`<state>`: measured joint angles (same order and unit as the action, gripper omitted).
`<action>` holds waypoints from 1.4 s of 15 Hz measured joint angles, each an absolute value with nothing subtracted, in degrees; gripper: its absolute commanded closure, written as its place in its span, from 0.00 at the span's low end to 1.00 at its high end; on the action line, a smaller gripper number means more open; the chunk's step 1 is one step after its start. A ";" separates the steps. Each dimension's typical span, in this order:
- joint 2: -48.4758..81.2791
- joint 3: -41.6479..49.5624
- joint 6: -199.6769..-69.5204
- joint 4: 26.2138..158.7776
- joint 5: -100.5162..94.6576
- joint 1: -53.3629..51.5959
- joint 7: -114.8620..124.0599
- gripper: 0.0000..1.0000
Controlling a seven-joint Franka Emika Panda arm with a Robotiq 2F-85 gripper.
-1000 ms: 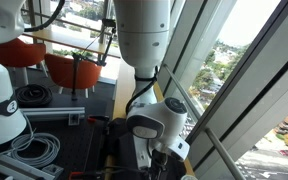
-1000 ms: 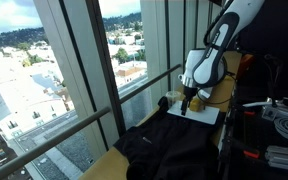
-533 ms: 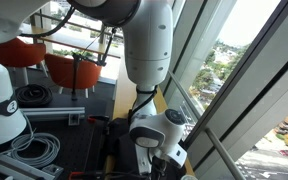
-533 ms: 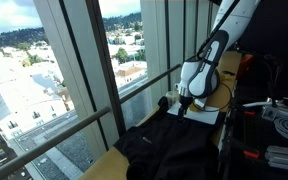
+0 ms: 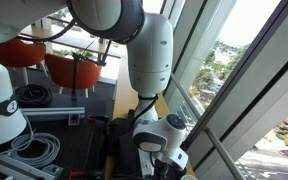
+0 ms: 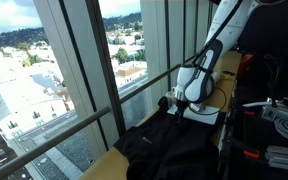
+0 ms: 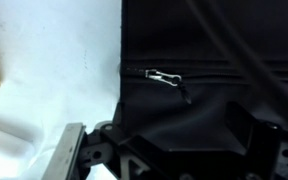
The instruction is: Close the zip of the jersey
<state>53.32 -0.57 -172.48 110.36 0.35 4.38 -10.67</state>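
Jaws apart over the black jersey (image 7: 164, 120) — zip (image 7: 164, 76) just ahead

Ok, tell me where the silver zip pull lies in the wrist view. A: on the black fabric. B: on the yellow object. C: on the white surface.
A: the zip pull lies on the black jersey, just right of the white surface.

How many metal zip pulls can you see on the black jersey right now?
1. A silver zip pull lies on the jersey in the wrist view, near its edge beside the white surface. Folds may hide others.
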 measured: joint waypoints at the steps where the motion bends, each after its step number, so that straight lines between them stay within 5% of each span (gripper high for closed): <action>1: 53.38 -0.56 -172.45 110.11 0.35 4.02 -10.37 0.00; 21: 50.38 8.44 -172.29 116.53 0.22 -8.75 -2.57 0.00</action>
